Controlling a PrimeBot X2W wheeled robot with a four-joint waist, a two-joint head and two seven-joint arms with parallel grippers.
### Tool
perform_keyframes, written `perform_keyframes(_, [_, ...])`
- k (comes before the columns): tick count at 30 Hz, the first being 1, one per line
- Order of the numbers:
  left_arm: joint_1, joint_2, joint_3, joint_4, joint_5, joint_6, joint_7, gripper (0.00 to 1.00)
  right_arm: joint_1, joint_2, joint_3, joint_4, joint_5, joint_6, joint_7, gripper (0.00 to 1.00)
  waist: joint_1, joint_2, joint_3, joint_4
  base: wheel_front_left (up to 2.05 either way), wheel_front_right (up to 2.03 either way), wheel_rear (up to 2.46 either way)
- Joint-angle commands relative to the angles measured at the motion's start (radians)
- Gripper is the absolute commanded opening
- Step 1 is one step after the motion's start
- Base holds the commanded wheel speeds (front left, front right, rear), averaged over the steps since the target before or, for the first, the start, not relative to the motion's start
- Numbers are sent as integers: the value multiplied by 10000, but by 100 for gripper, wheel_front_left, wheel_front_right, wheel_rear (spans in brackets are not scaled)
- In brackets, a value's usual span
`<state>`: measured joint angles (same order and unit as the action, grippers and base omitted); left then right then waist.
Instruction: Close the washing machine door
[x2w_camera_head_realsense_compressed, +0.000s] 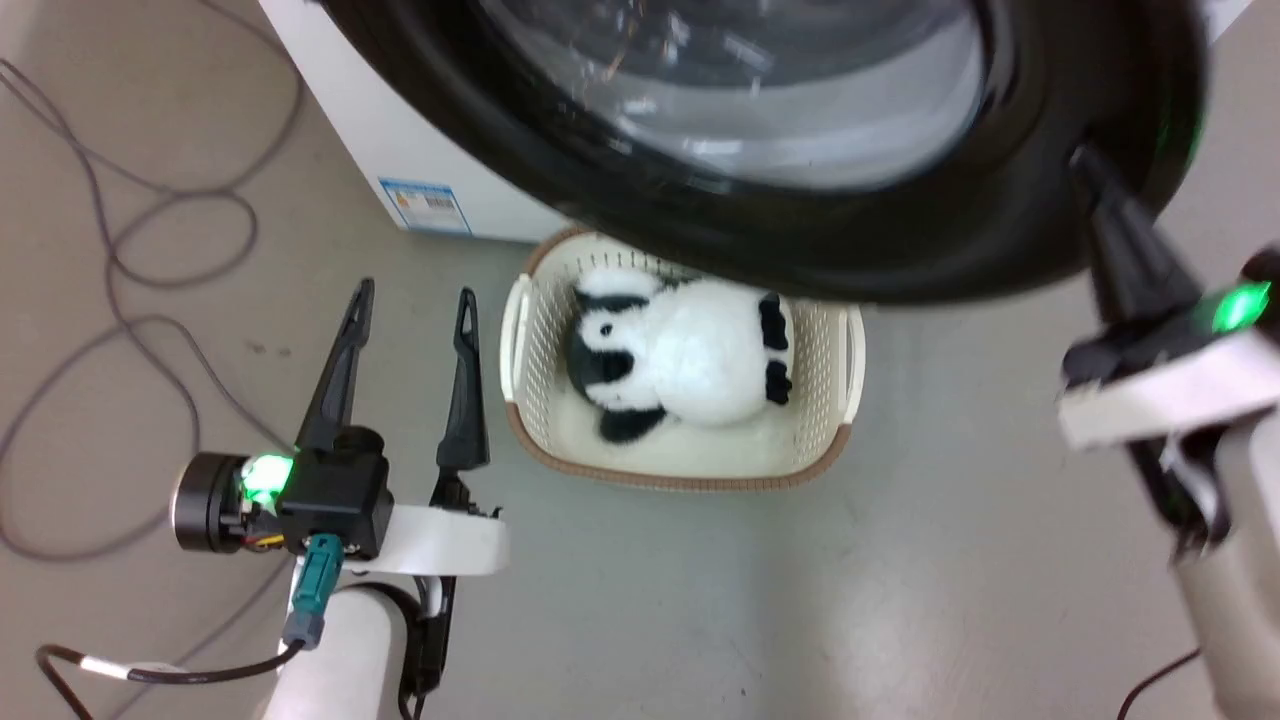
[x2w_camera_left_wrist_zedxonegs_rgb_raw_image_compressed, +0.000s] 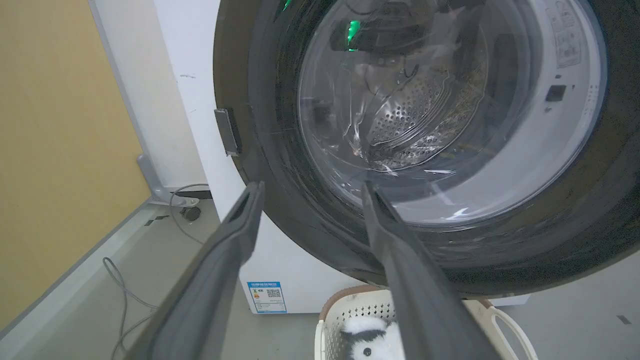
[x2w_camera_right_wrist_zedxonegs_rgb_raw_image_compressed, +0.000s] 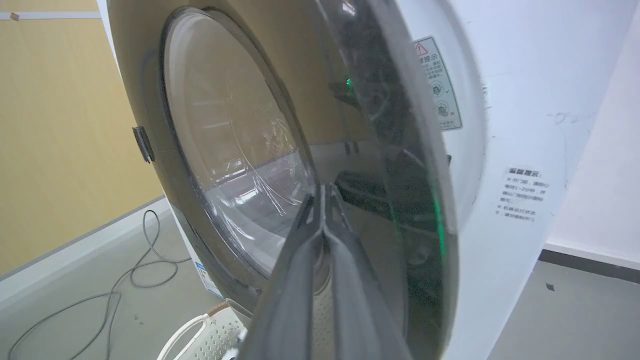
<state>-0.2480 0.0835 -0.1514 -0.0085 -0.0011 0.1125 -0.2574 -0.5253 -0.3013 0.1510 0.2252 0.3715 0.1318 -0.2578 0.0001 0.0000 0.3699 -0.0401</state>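
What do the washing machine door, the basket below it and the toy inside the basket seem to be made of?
The washing machine door: glossy black plastic rim, probably, around clear glass, both showing reflections; basket: cream perforated plastic, matte, it seems; toy: white-and-black plush, fuzzy.

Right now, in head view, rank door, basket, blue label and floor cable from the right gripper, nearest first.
1. washing machine door, at the tips of the right gripper.
2. basket, lower left of it.
3. blue label, farther left on the machine.
4. floor cable, far left.
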Motion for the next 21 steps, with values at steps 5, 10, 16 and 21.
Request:
perform_keyframes(5, [-469, 23, -76, -119, 44, 92, -43, 100, -1522, -253, -239, 875, -77, -11, -40, 0, -1, 0, 772, 12, 0, 0, 0])
perform_keyframes(10, [-733, -4, -149, -212, 2, 141, -44, 100, -2820, -527, -316, 1706, -85, -11, -40, 0, -1, 0, 1260, 100, 0, 0, 0])
perform_keyframes(16, [-948, -24, -195, -234, -38, 181, -44, 100, -4116, -733, -373, 2780, -100, -11, -40, 0, -1, 0, 1616, 223, 0, 0, 0])
perform_keyframes(21, [-974, -35, -208, -249, -59, 209, -44, 100, -4596, -776, -406, 3267, -189, -11, -40, 0, -1, 0, 1672, 294, 0, 0, 0])
